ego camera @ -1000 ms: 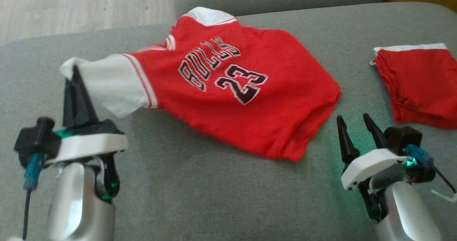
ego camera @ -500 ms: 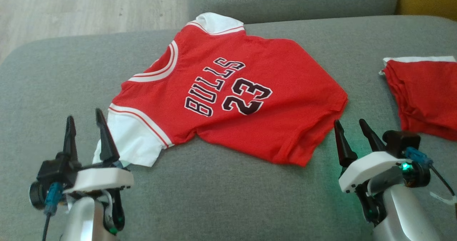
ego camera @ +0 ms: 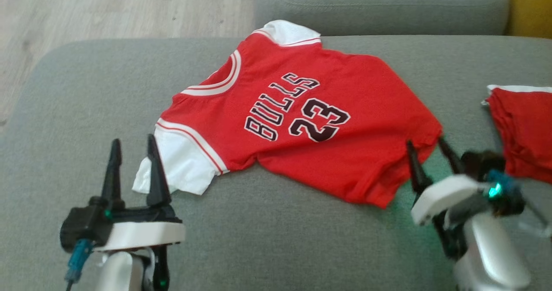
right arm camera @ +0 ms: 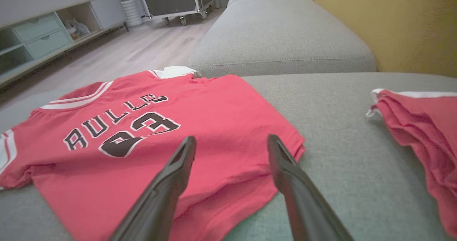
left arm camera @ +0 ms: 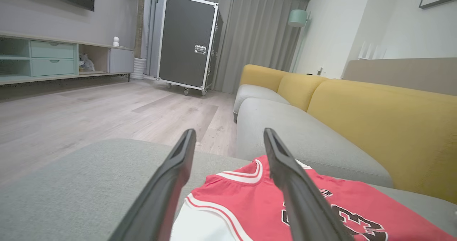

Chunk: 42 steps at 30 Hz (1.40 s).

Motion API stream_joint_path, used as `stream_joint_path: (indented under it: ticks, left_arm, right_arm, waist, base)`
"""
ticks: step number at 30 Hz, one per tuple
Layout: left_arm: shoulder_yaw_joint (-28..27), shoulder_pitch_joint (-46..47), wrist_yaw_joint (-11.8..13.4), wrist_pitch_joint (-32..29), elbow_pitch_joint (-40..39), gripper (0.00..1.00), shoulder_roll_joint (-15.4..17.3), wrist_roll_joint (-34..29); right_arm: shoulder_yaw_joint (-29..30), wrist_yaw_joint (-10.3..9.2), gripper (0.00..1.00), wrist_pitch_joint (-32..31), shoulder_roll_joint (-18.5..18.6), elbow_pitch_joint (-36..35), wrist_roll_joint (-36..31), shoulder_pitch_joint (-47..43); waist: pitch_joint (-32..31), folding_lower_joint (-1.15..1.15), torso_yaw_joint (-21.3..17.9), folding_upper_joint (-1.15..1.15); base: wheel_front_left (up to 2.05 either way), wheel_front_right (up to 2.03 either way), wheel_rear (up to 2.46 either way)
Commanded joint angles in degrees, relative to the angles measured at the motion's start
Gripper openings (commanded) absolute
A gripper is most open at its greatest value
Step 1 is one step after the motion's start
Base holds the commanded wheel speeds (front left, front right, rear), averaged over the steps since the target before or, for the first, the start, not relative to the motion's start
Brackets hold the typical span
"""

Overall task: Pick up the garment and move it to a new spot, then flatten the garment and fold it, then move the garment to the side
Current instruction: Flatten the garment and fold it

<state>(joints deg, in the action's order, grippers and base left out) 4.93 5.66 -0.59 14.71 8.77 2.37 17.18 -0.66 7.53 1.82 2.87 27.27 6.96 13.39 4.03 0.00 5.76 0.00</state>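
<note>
Left pincer (ego camera: 133, 138) freed the one jersey (ego camera: 297, 114); right pincer (ego camera: 424, 141) gapes too

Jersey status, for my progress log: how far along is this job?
Done: the jersey lies spread, print up, on the grey cushion. In hand: nothing gripped; the left gripper is open by the white sleeve, the right gripper open at the rumpled hem, probably smoothing. Left: folding, then moving it aside.

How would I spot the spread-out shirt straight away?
On the grey fabric sofa seat, look at the middle. The red jersey with white sleeves lies spread out there. Unlike the folded red garment on its right, it reads BULLS 23.
</note>
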Motion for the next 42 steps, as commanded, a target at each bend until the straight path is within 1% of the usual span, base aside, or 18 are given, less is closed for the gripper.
stream_joint_path:
  ticks: [1, 4, 5, 8, 10, 13, 17, 21, 22, 23, 24, 29, 32, 35, 37, 42]
  left_arm:
    - [-1.09, 2.2, -0.38, 0.29, -2.2, 1.0, 0.52, 0.28]
    - [-0.04, 3.02, -0.63, 0.29, -2.03, 1.0, 0.51, 0.82]
    - [-0.04, 3.02, -0.63, 0.29, -2.03, 1.0, 0.51, 0.82]
    - [1.23, 4.03, -0.85, 0.29, -1.55, 1.0, 0.51, 1.24]
    - [2.08, 4.66, -1.03, 0.29, -1.07, 1.0, 0.51, 1.74]
    - [3.22, 5.68, -1.52, 0.29, -0.34, 1.0, 0.51, 2.34]
    - [4.45, 6.89, -1.72, 0.29, 0.06, 1.0, 0.51, 3.08]
    - [4.78, 7.69, -1.77, 0.29, 0.45, 1.0, 0.51, 3.52]
    - [4.87, 7.81, -1.77, 0.29, 0.55, 1.0, 0.51, 3.57]
    - [4.94, 7.89, -1.75, 0.29, 0.64, 1.0, 0.51, 3.63]
    - [4.98, 7.97, -1.71, 0.29, 0.71, 1.0, 0.51, 3.72]
    - [5.14, 8.04, -1.47, 0.29, 0.75, 1.0, 0.51, 4.21]
    - [5.17, 8.05, -1.4, 0.29, 0.78, 1.0, 0.51, 4.34]
    - [5.29, 8.32, -1.42, 0.29, 0.7, 1.0, 0.51, 4.62]
    - [5.75, 8.65, -1.62, 0.29, 0.7, 1.0, 0.51, 4.9]
    - [7.39, 9.78, -1.66, 0.29, 0.33, 1.0, 0.51, 5.73]
  right_arm:
    - [0.25, -0.04, 1.0, -0.86, 1.03, -0.84, -1.64, 5.57]
    - [3.4, -0.04, 1.0, -3.68, 2.26, 2.7, -4.36, 10.11]
    - [3.4, -0.04, 1.0, -3.68, 2.26, 2.7, -4.36, 10.11]
    - [6.29, -0.04, 1.0, -7.06, 4.1, 7.54, -6.9, 14.5]
    - [6.54, -0.04, 1.0, -8.74, 5.96, 11.09, -9.53, 17.05]
    - [7.18, -0.04, 1.0, -11.0, 8.13, 17.11, -11.59, 20.41]
    - [8.0, -0.04, 1.0, -13.1, 10.19, 24.34, -11.82, 24.21]
    - [6.1, -0.04, 1.0, -13.92, 11.58, 29.62, -11.74, 27.17]
    - [5.47, -0.04, 0.82, -13.78, 11.91, 30.64, -11.7, 27.73]
    - [5.04, -0.04, 0.3, -13.32, 12.17, 31.46, -11.46, 28.32]
    - [4.62, -0.04, 0.0, -12.73, 12.38, 32.15, -11.19, 28.84]
    - [2.57, -0.04, 0.0, -9.62, 14.0, 34.2, -10.62, 31.58]
    - [1.14, -0.04, 0.0, -7.75, 15.83, 34.76, -11.35, 33.24]
    - [-1.13, -0.04, 0.0, -5.85, 18.94, 34.37, -14.69, 35.4]
    - [-1.63, -0.04, 0.0, -4.88, 20.82, 33.96, -16.86, 37.25]
    - [-2.34, -0.04, 0.0, -3.94, 23.8, 33.3, -22.08, 42.32]
  waist:
    - [0.99, 0.0, 1.0, 0.0]
    - [2.41, 0.0, 2.45, 0.0]
    - [2.41, 0.0, 2.45, 0.0]
    - [3.96, 0.0, 4.01, 0.0]
    - [4.99, 0.0, 4.94, 0.0]
    - [6.34, 0.0, 6.41, 0.0]
    - [7.72, 0.0, 8.12, 0.0]
    - [8.76, 0.0, 9.14, 0.0]
    - [8.89, 0.0, 9.32, 0.0]
    - [9.01, 0.0, 9.48, 0.0]
    - [9.08, 0.0, 9.61, 0.0]
    - [9.23, 0.0, 9.71, 0.0]
    - [9.28, 0.0, 9.61, 0.0]
    - [9.72, 0.0, 9.62, 0.0]
    - [10.3, 0.0, 9.88, 0.0]
    - [12.36, 0.0, 11.36, 0.0]
  base:
    - [0.0, 0.0, 0.0]
    - [0.0, 0.0, 0.0]
    - [0.0, 0.0, 0.0]
    - [0.0, 0.0, 0.0]
    - [0.0, 0.0, 0.0]
    - [0.0, 0.0, 0.0]
    - [0.0, 0.0, 0.0]
    - [0.0, 0.0, 0.0]
    - [0.0, 0.0, 0.0]
    - [0.0, 0.0, 0.0]
    - [0.0, 0.0, 0.0]
    - [0.0, 0.0, 0.0]
    - [0.0, 0.0, 0.0]
    - [0.0, 0.0, 0.0]
    - [0.0, 0.0, 0.0]
    - [0.0, 0.0, 0.0]
